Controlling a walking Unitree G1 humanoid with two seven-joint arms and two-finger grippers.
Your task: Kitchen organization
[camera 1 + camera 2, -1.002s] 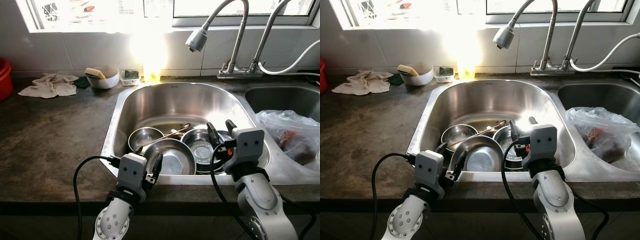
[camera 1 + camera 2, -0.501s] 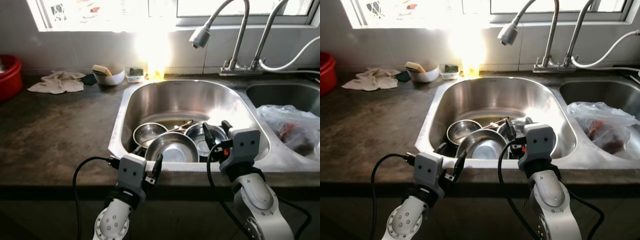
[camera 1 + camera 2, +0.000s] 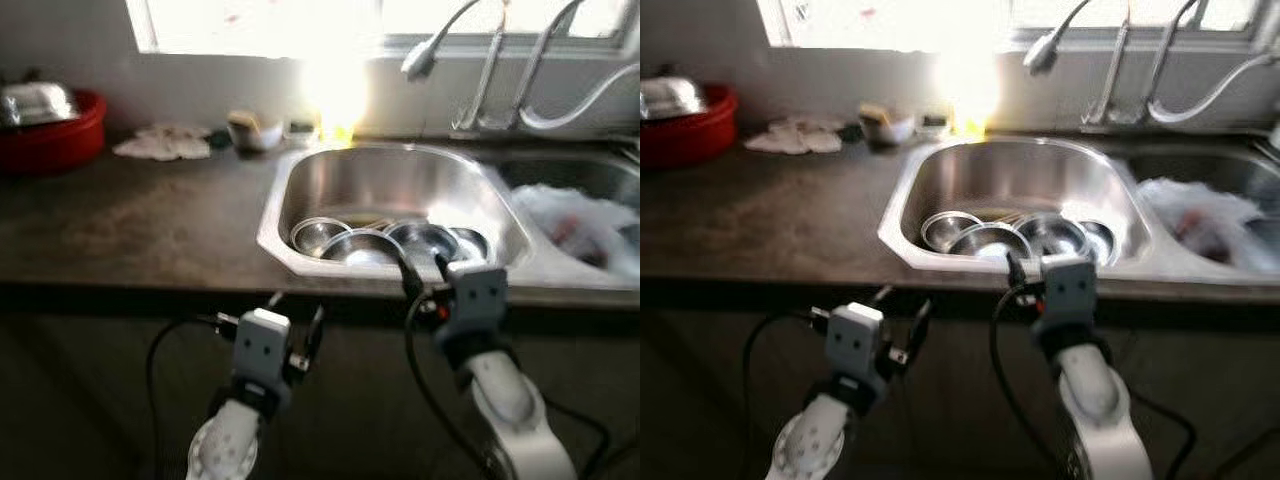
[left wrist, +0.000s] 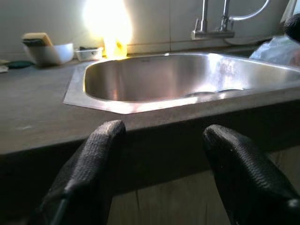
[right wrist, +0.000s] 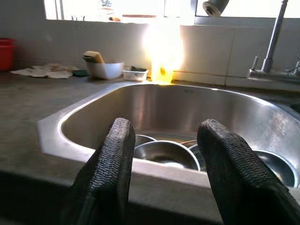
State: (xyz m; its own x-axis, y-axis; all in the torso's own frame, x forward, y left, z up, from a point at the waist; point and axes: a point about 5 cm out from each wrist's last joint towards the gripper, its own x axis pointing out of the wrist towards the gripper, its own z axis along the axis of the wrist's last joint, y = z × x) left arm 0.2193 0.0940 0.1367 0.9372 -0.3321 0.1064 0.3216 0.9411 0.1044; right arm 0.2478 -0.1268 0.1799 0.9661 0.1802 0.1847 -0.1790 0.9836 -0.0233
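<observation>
Steel bowls point(image 3: 385, 240) lie packed together at the bottom of the sink point(image 3: 300, 195), some of them overlapping, and something thin like a spoon seems to rest across them, but the head views are blurred so I cannot be sure. The sink is set in a dark counter point(image 3: 150, 220). At the back of the counter there are a white bowl with a sponge point(image 5: 104, 68), a crumpled cloth point(image 3: 165, 145) and a small dish point(image 5: 136, 73). A red basin point(image 3: 55, 135) stands far to the left with something shiny in it. In the second sink on the right lies a plastic bag point(image 3: 580, 220). The tap point(image 3: 425, 60) hangs over the first sink.

The left gripper point(image 4: 161, 159) is below the counter edge, in front of the cabinet, with its fingers spread apart and nothing between them. The right gripper point(image 5: 164, 164) is a little higher, level with the front rim of the sink and pointing at the bowls, also with its fingers apart and holding nothing.

For the organization, my judgement is that the dishes are gathered in the sink and not put away anywhere. This could be a collecting place already reached, or a pile that waits for sorting; the pictures do not decide it. Both arms are away from the dishes.
</observation>
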